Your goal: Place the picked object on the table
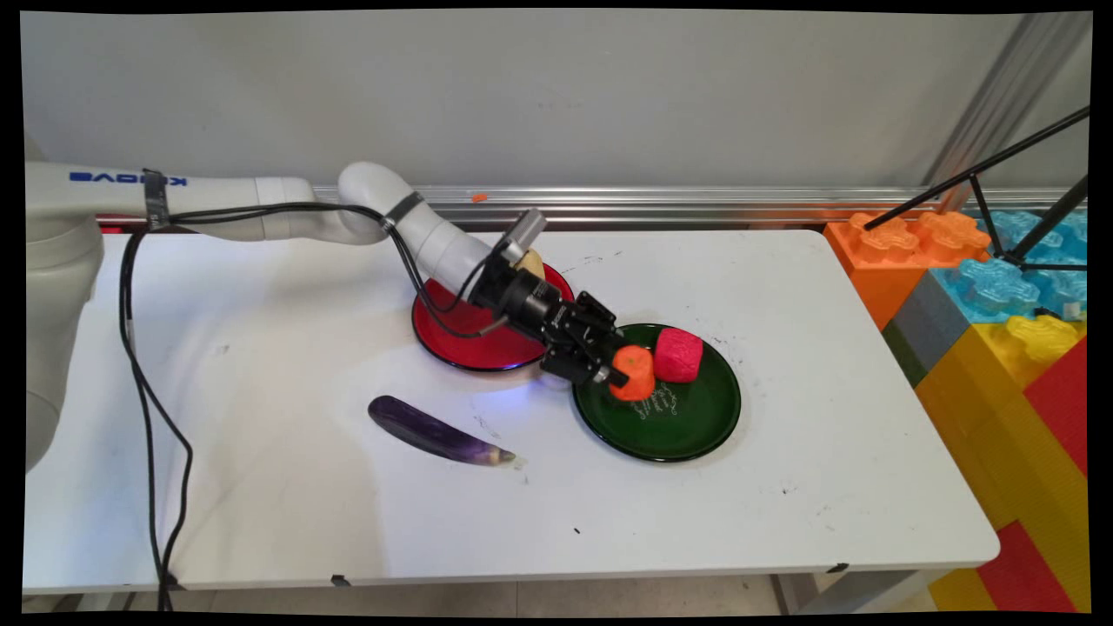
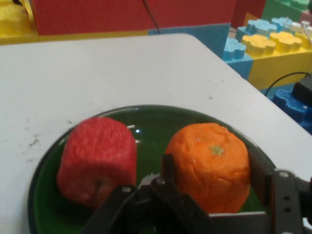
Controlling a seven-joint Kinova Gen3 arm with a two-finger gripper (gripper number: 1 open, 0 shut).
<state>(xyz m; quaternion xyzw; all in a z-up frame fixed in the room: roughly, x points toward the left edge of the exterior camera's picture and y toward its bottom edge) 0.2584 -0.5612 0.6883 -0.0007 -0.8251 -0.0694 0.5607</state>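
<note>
My gripper [image 1: 619, 376] reaches down over the left side of a dark green plate [image 1: 687, 445]. An orange toy fruit [image 1: 636, 372] sits between its fingers, which press against both of its sides. In the hand view the orange fruit [image 2: 209, 163] fills the gap of the gripper [image 2: 213, 171], with one finger [image 2: 168, 170] on its left and the other on its right, and it rests low over the green plate [image 2: 151, 124]. A red toy fruit [image 1: 677, 355] [image 2: 97, 158] stands on the same plate, right beside the orange one.
A red plate [image 1: 452, 335] lies just left of the green one, under the arm, with a yellowish item [image 1: 531, 261] at its far edge. A purple eggplant [image 1: 439, 432] lies on the table nearer the front. Large coloured blocks [image 1: 1000, 313] and a black tripod [image 1: 1000, 209] border the table's right end.
</note>
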